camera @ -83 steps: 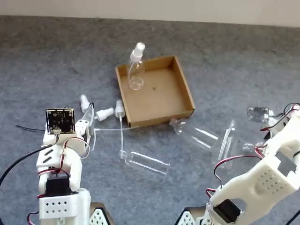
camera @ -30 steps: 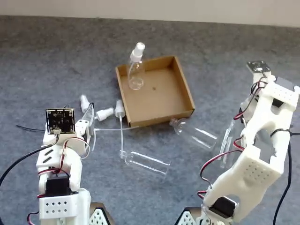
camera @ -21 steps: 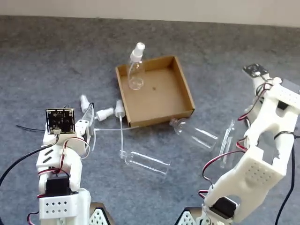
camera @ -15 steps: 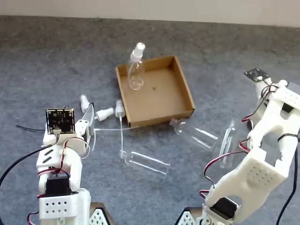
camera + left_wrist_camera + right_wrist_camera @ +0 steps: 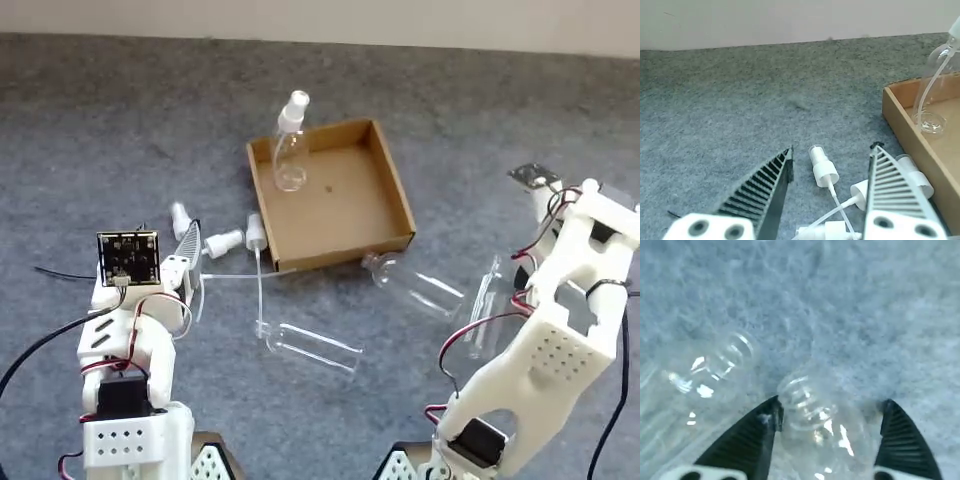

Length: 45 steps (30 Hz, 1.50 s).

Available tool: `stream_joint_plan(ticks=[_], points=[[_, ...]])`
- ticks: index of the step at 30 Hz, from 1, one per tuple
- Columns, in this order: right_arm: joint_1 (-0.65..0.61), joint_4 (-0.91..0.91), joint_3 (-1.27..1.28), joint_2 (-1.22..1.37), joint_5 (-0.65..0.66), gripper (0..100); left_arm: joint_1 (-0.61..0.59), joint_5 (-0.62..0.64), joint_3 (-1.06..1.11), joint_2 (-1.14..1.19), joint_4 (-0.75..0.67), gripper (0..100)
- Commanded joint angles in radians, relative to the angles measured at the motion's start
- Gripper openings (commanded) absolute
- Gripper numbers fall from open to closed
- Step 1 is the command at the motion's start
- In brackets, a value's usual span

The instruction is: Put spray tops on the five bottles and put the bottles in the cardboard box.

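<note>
Lying capless on grey carpet (image 5: 865,315): clear bottle (image 5: 811,411), threaded neck.

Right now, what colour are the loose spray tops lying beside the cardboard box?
The spray tops are white, clearest in the left wrist view.

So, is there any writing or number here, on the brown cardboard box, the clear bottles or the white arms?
No readable text.
Brown cardboard box: no print shows.
Clear plastic bottle upright in it: no label.
Black square circuit board on the left arm: too small to read.
</note>
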Motion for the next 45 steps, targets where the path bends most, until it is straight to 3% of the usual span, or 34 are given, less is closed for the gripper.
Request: stream_joint_plan(ticks=[1, 7, 15, 19, 25, 30, 34, 38, 45], points=[[-0.007, 0.008, -0.088, -0.012, 0.005, 25.5, -0.008, -0.008, -0.013, -0.004, -0.015, 22], [-0.007, 0.015, -0.096, -0.018, -0.028, 24.1, -0.008, -0.008, -0.013, -0.004, -0.015, 22], [-0.007, 0.016, -0.096, -0.018, -0.198, 1.5, -0.008, -0.008, -0.013, -0.004, -0.015, 22], [-0.005, 0.038, -0.105, -0.019, -0.313, 0.4, -0.008, -0.008, -0.013, -0.004, -0.015, 22], [0.004, 0.191, -0.340, -0.019, -0.408, 0.4, -0.008, -0.008, -0.013, -0.004, -0.015, 22], [0.033, 0.208, -0.625, -0.018, -0.578, 0.4, -0.008, -0.008, -0.013, -0.004, -0.015, 22], [0.031, 0.302, -0.654, 0.004, -0.575, 1.0, -0.008, -0.008, -0.013, -0.004, -0.015, 22], [0.045, 0.389, -0.628, -0.012, -0.485, 4.3, -0.008, -0.008, -0.013, -0.004, -0.015, 22], [0.088, 0.390, -0.274, -0.165, -0.328, 5.8, 0.015, -0.008, -0.012, -0.004, -0.015, 22]])
